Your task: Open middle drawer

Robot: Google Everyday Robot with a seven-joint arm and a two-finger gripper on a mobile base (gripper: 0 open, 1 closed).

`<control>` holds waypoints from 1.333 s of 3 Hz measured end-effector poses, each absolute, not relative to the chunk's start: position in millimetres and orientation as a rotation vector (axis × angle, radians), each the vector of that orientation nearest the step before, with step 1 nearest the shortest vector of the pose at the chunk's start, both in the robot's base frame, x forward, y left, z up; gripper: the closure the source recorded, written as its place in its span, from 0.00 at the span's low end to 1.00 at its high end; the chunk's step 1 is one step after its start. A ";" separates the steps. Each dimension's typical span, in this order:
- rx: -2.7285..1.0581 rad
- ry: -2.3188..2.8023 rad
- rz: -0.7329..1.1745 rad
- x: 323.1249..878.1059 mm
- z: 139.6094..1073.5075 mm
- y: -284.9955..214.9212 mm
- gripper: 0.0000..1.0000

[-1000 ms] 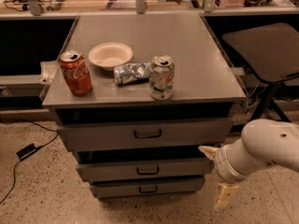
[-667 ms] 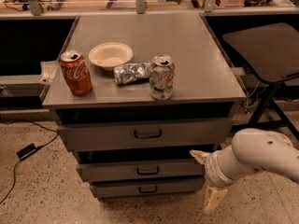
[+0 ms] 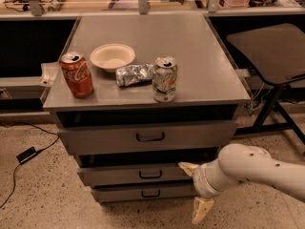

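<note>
Speckled floor [image 3: 43,194]; middle drawer [image 3: 114,175] lies left-right, facing camera; gripper [image 3: 189,192] wide beside it.

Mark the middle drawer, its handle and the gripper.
middle drawer [image 3: 112,175], camera view, left part of front panel.
handle [image 3: 150,174], camera view, centre of dark loop.
gripper [image 3: 191,192], camera view, midway between its open fingertips, right of the handle.

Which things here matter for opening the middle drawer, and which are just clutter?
Job: middle drawer, its loop handle; gripper, low at the drawer's right end.
Lying about: red cola can, white bowl, foil packet, green can.
</note>
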State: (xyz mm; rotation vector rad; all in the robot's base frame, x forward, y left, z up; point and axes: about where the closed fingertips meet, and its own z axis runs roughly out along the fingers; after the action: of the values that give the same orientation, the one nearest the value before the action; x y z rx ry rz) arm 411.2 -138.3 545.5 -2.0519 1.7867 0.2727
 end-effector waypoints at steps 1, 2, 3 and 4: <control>-1.981 1.834 0.321 408.1 525.7 -146.5 0.00; -1.981 1.835 0.325 407.4 524.5 -146.4 0.00; -1.986 1.839 0.350 411.7 520.9 -150.2 0.00; -1.992 1.822 0.386 420.4 508.7 -165.3 0.00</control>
State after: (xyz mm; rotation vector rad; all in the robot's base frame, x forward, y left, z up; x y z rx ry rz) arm 420.4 -165.3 508.7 -1.9915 1.8215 0.3863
